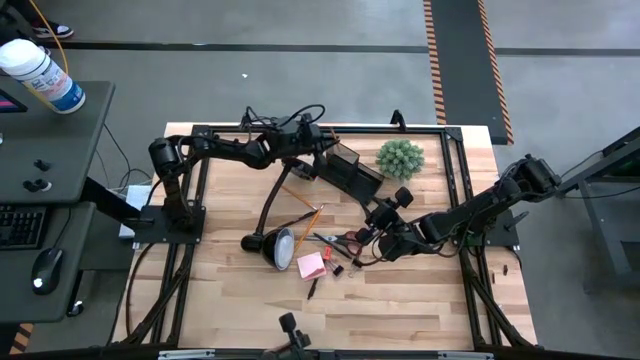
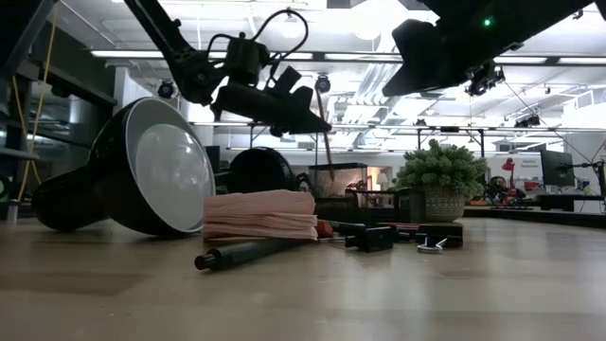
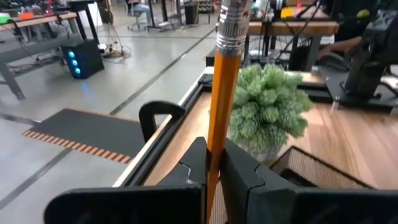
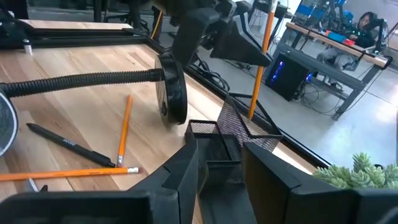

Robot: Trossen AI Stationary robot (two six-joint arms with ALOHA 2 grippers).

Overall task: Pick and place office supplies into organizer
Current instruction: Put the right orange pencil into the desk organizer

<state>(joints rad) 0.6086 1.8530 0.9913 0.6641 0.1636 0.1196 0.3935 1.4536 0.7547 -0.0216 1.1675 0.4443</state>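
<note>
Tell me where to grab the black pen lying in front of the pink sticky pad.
Grip the black pen at mid-barrel, coming straight down from above and closing across its width. It lies flat and slanted on the table by the pink sticky pad, with bare wood along both long sides.

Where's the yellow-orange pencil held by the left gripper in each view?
High: short orange stick at the left gripper's fingertips, above the dark mesh organizer.
Low: thin dark stick centre, above organizer.
Left wrist: pencil upright, centre.
Right wrist: upper right.
Shared landmark: green spiky plant.
</note>
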